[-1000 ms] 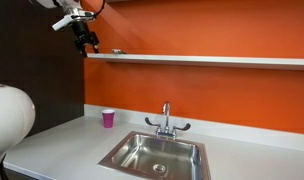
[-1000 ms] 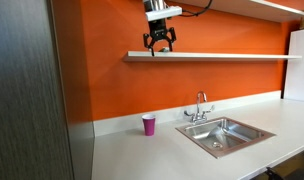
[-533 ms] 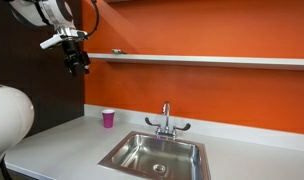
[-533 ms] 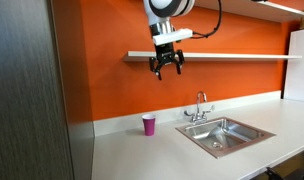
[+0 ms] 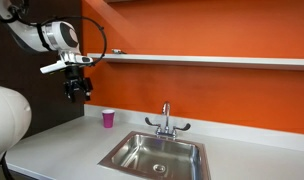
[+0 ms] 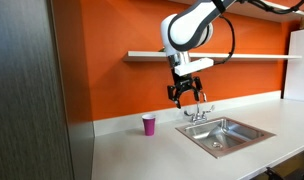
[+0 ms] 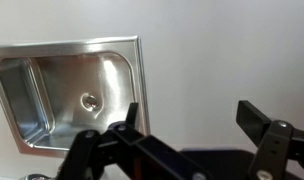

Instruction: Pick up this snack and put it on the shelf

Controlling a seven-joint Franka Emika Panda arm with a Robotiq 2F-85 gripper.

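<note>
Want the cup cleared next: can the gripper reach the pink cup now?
Probably yes: the open gripper hangs empty above the countertop, with nothing between it and the pink cup.

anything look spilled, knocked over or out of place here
Nothing stands out: the pink cup stands upright on the countertop, the sink looks empty, and the open gripper hangs empty above it all.
</note>
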